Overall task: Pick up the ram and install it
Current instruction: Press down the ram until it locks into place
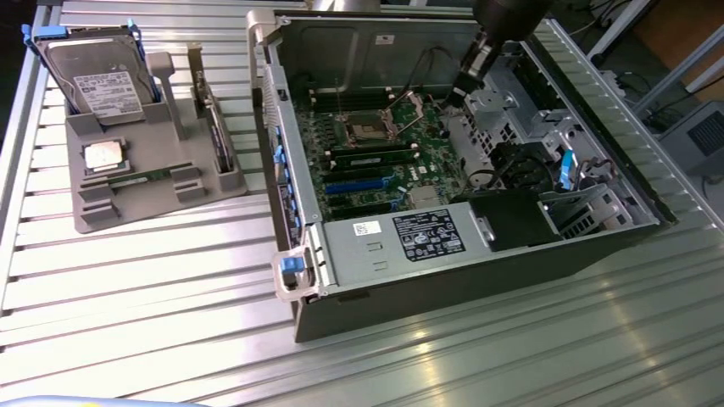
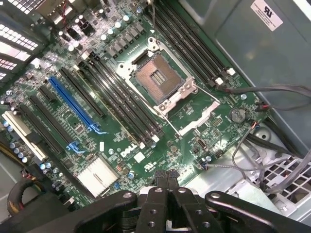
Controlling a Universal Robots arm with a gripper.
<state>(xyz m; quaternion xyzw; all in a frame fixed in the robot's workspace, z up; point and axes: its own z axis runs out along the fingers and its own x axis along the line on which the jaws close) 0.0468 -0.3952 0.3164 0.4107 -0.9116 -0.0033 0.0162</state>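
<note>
My hand [image 1: 457,95], closed and empty, hangs over the motherboard [image 2: 146,121]; the ram [image 1: 145,177] lies well apart, flat in the grey holder [image 1: 215,191].

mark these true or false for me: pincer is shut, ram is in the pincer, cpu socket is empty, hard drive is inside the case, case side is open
1. The pincer is shut. True.
2. The ram is held in the pincer. False: it lies in the grey holder tray outside the computer case.
3. The CPU socket is empty. True.
4. The hard drive sits inside the case. False: it stands in the tray.
5. The case is open, motherboard exposed. True.
</note>
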